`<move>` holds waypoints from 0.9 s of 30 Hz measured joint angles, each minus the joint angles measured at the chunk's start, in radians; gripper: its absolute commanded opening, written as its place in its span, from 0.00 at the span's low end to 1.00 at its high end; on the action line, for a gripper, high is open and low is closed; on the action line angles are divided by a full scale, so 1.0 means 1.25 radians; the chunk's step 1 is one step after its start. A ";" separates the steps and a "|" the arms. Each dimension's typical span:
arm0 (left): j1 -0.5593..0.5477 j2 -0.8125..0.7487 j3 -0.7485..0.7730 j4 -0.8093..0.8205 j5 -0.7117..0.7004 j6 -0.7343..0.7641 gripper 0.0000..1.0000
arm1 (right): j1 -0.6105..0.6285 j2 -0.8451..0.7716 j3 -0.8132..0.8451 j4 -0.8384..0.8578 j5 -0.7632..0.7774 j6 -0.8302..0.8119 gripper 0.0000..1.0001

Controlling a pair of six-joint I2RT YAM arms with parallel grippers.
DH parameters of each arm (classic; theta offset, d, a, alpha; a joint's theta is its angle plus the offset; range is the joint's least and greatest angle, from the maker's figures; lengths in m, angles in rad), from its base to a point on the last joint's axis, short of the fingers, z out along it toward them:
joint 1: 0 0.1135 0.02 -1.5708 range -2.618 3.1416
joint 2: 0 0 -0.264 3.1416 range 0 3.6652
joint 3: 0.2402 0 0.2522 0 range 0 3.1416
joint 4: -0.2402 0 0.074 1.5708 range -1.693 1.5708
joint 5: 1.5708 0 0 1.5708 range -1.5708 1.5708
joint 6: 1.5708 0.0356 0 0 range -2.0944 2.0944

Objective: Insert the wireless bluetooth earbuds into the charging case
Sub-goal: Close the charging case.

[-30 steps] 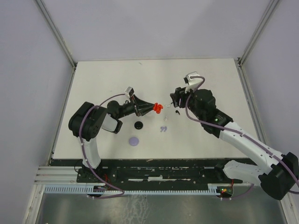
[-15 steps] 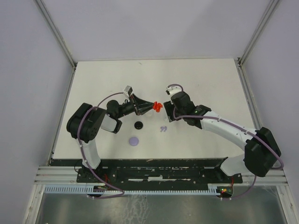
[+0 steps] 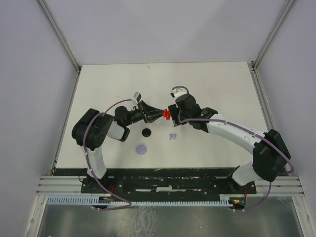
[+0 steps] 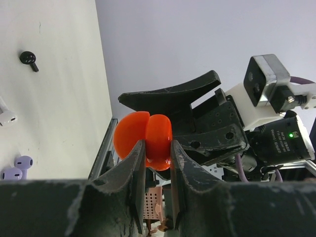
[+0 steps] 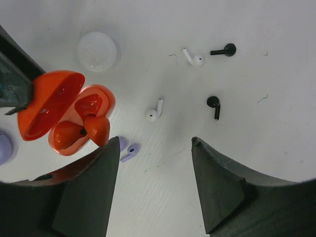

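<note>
Lowered the right arm over the last second, carrying the right hand (image 3: 172,108) down beside the charging case (image 3: 167,115), forearm now stretched long across the table (image 3: 222,81). Kept the left hand (image 3: 162,114) in place, pinched narrow on the orange-red case and holding it over the middle of the table. Grips the case by its two sides, fingers (image 4: 137,165) pressed against it, as seen from the left wrist. Holds the right hand spread wide and empty, looking down on the case in its own wrist view. Shows there the lid (image 5: 44,103) hinged open and a red earbud (image 5: 98,130) sitting at the near edge of the tray. Leaves loose on the table: two white earbuds (image 5: 195,58), two black earbuds (image 5: 214,105), two lavender earbuds (image 5: 129,149) just beside one of the right hand's fingers, and a white disc (image 5: 97,51). Leaves a black disc (image 3: 146,132) and a lavender disc (image 3: 142,148) nearer the left arm's base.
</note>
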 measured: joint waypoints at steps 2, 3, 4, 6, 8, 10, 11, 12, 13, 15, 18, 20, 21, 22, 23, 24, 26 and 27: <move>-0.003 0.005 0.000 0.000 -0.001 0.000 0.03 | 0.001 0.009 0.007 0.001 0.000 0.000 0.68; -0.005 0.008 0.000 -0.002 -0.001 0.000 0.03 | 0.001 0.013 0.011 0.001 0.000 0.000 0.68; -0.006 0.009 0.000 -0.002 -0.001 0.000 0.03 | 0.001 0.019 0.014 0.001 0.000 0.000 0.68; -0.009 0.010 0.000 -0.003 -0.001 0.000 0.03 | 0.001 0.026 0.017 0.000 0.001 0.000 0.68; -0.010 0.010 0.000 -0.003 -0.001 0.000 0.03 | 0.001 0.033 0.021 0.000 0.006 0.000 0.68; -0.010 0.010 0.000 -0.003 -0.001 0.000 0.03 | 0.001 0.040 0.027 -0.002 0.013 0.000 0.68; -0.010 0.010 0.000 -0.003 -0.001 0.000 0.03 | 0.001 0.042 0.030 -0.003 0.018 0.000 0.68; -0.010 0.010 0.000 -0.003 -0.001 0.000 0.03 | 0.001 0.045 0.033 -0.003 0.024 0.000 0.68; -0.010 0.010 0.000 -0.003 -0.001 0.000 0.03 | 0.001 0.048 0.036 -0.004 0.030 -0.001 0.68; -0.011 0.010 0.000 -0.002 -0.001 0.000 0.03 | 0.001 0.052 0.043 -0.007 0.039 -0.001 0.69; -0.013 0.010 0.000 -0.002 -0.001 0.000 0.03 | 0.000 0.058 0.056 -0.014 0.051 -0.003 0.69; -0.013 0.010 0.000 -0.003 -0.001 0.000 0.03 | 0.000 0.062 0.061 -0.016 0.058 -0.004 0.68; -0.013 0.010 0.000 -0.002 -0.001 0.000 0.03 | 0.000 0.063 0.062 -0.016 0.061 -0.004 0.69; -0.013 0.010 0.000 -0.002 -0.001 0.000 0.03 | 0.000 0.063 0.062 -0.016 0.064 -0.003 0.69; -0.014 0.010 0.000 -0.002 -0.001 0.000 0.03 | 0.000 0.063 0.062 -0.016 0.066 -0.003 0.69; -0.014 0.010 0.000 -0.002 -0.001 0.000 0.03 | 0.000 0.063 0.062 -0.015 0.069 -0.003 0.69; -0.015 0.010 0.000 -0.002 -0.001 0.000 0.03 | -0.003 0.063 0.062 -0.014 0.071 -0.002 0.68; -0.015 0.010 0.000 -0.002 -0.002 0.000 0.03 | -0.006 0.062 0.061 -0.010 0.071 -0.001 0.68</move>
